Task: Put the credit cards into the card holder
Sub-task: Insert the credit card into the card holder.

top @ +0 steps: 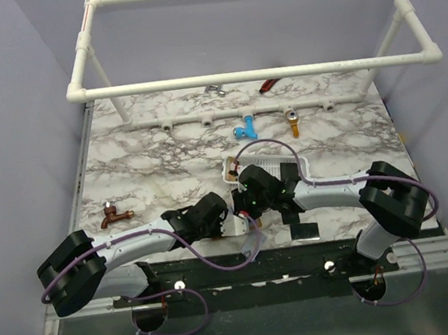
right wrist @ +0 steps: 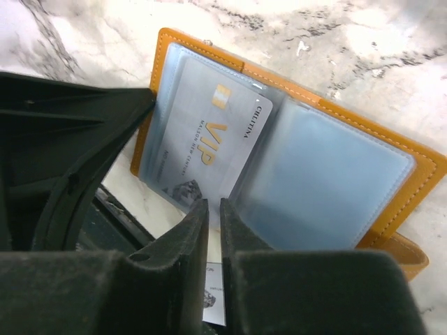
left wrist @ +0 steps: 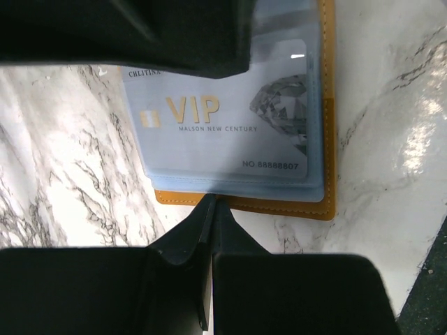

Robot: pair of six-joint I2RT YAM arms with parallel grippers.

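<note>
Card holder (right wrist: 412, 162): orange-brown, lies opened flat on the marble desk (top: 149, 160), its clear plastic sleeves (right wrist: 328, 181) facing up.
Silvery-white card (left wrist: 209, 125): sits inside one clear sleeve of the card holder. It has gold "VIP" lettering and a diamond picture, and one end is hidden under a dark arm part in the left wrist view.
Neighbouring sleeve: looks empty in the right wrist view.
Left gripper (left wrist: 213, 209): pressed together with nothing between the fingers, tips right at the card holder's near edge.
Right gripper (right wrist: 214, 209): fingers nearly together with only a thin slit between them, tips at the sleeve edge beside the silvery-white card. I cannot tell whether they pinch the plastic.
Black card (top: 304, 230): flat on the desk just beside the right arm, near the front edge, outside the card holder.
White mesh basket (top: 271, 166): on the desk just behind both grippers.
</note>
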